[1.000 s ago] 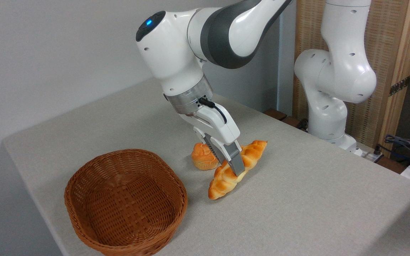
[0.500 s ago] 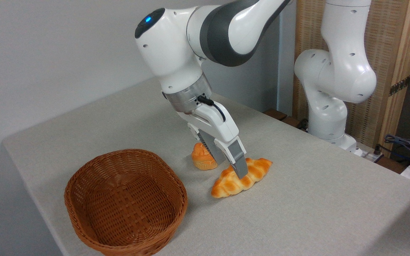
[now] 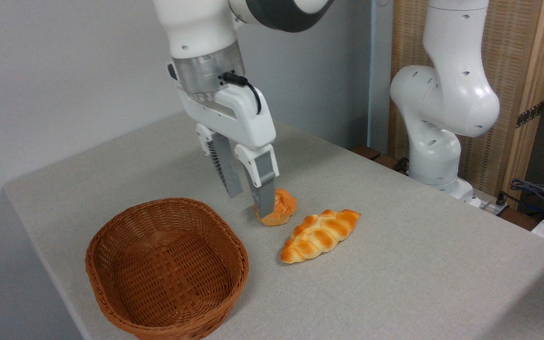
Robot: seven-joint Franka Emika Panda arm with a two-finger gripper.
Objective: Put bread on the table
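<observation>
The bread (image 3: 320, 235) lies flat on the counter (image 3: 395, 264), near its middle, below and to the right of the jaws and clear of them. The gripper (image 3: 249, 205) hangs above the counter with its jaws apart and nothing between them; the nearer finger's tip overlaps the small round bun (image 3: 282, 208) in this view, though whether it touches the bun or only passes in front of it is hard to tell. The loaf's long axis runs on a slant, its lower tapered end pointing toward the counter's near-left edge and the wicker basket (image 3: 167, 270), its upper end toward the far-right edge and the arm's base (image 3: 442, 141). Half a second ago the jaws were clamped on the loaf's middle as it met the counter; since then they have let go, risen and swung left, and the loaf has stayed where it was set.
</observation>
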